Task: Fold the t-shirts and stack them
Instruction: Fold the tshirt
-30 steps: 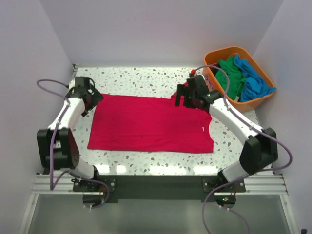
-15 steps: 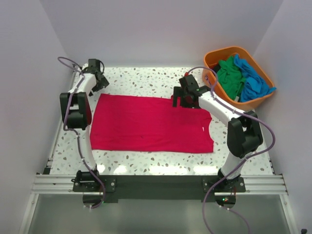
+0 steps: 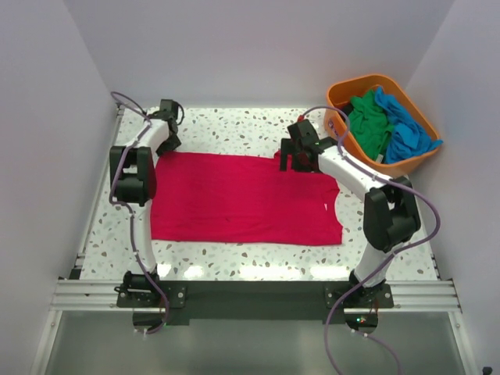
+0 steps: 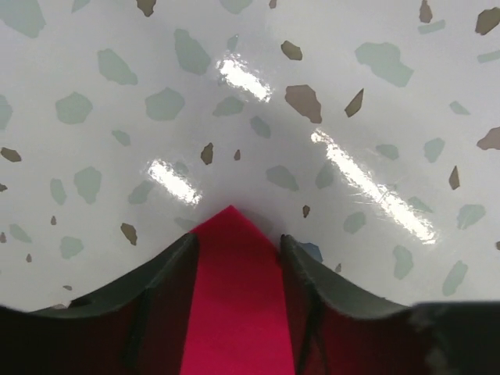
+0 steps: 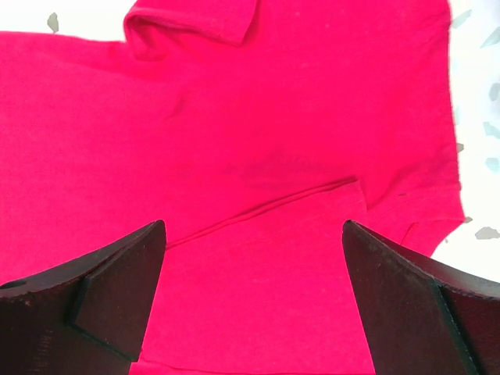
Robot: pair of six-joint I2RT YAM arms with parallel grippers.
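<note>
A crimson red cloth t-shirt (image 3: 242, 199) was pictured spread flat on the speckled white terrazzo table (image 3: 234, 129), its first fold not yet made. Its far left corner was straddled by the left gripper (image 4: 237, 238), though whether the cloth was pinched could not be told. The right gripper (image 5: 254, 226) was held spread wide over the cloth near the far right sleeve. A firm pinch at both far points was judged necessary next. The green t-shirt (image 3: 369, 125) and bright blue t-shirt (image 3: 406, 134) were seen heaped in the orange plastic basket (image 3: 344, 90).

Crimson t-shirt (image 5: 234, 133) fills the view, with a folded flap, possibly a sleeve, at 12 o'clock. Right gripper (image 5: 251, 234) fingers stand wide apart at 7 and 5 o'clock over the cloth. Speckled table (image 5: 478, 94) shows at 3 o'clock.
</note>
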